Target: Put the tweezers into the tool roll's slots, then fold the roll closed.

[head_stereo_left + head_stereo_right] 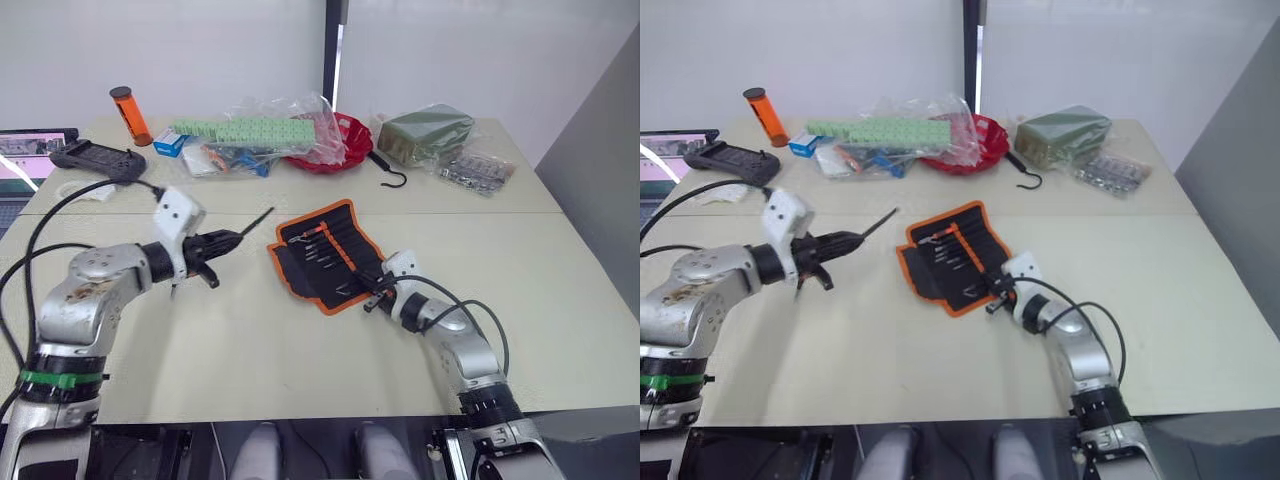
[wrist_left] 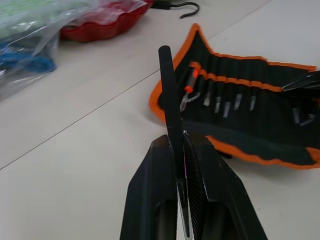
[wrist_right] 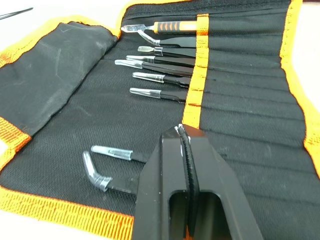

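Left eye view: you're over a beige table [image 1: 300, 350] against a white wall, with clutter along its far edge: an orange tube [image 1: 130, 115], a red bowl [image 1: 340, 140], a black hook [image 1: 390, 172] and some bags.

Your left gripper [image 1: 222, 242] is clamped shut on one pair of tweezers [image 1: 255, 222], which sticks out past the fingertips and points toward the tool roll [image 1: 325, 255], with a clear gap between them.

The roll lies open and flat just ahead of your right gripper [image 1: 372, 292]. That one's fingers are pressed together at the roll's orange band, over the fabric.

In the right wrist view, the other tweezers [image 3: 160, 65] sit in the slots [image 3: 240, 75] beyond the fingertips, with two more tools nearer them.
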